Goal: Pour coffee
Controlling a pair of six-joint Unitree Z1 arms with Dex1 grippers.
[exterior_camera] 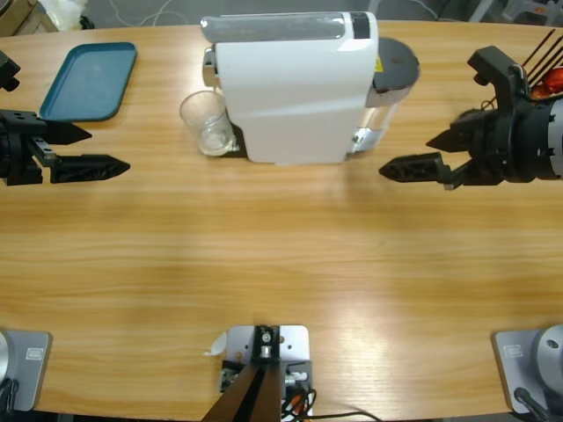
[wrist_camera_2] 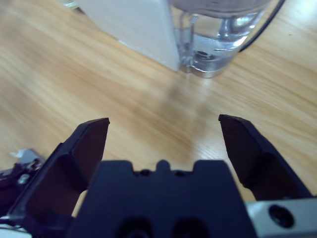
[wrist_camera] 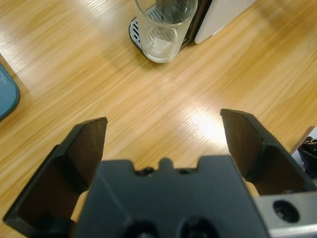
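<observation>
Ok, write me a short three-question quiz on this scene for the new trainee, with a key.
1. True or false: the glass tumbler stands on the teal tray.
2. Multiple choice: what is the left hand holding? A) the tumbler B) a capsule C) nothing
3. Fill in: the clear water tank sits on the side of the white coffee machine nearer the ____ hand.

Key:
1. False; it stands on the machine's drip grate, beside the white body, well apart from the tray.
2. C; its jaws are open over bare table.
3. Right; the right hand, also open and empty, points toward that tank.
</observation>
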